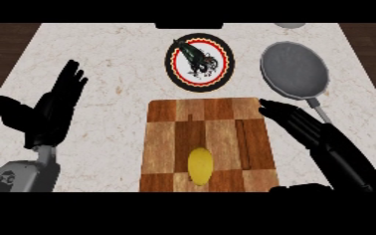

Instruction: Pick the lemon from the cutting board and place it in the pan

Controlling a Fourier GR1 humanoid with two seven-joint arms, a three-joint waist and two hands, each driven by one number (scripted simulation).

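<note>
**Lemon not yet lifted, pan waiting**

Lemon (200, 166) lies on my cutting board (211, 121), low in its near half and a little left of the middle, with nothing touching it. So I judge the task barely begun: the pick is not made, and the carry and the placing are both left to do.

My right hand (297, 124) lies over the right edge of the board, fingers straight and pointing far-left, holding nothing. It is near the lemon but apart from it, and the lemon sits nearer to me than my fingertips do.

The pan (294, 69) stands far and right of the board, its handle running back toward my right hand, and it holds nothing.

Between board and far edge lies a round plate (200, 63) with a red rim and a dark bird figure.

My left hand (57, 107) rests at the left, open, fingers up, off the board.
</note>
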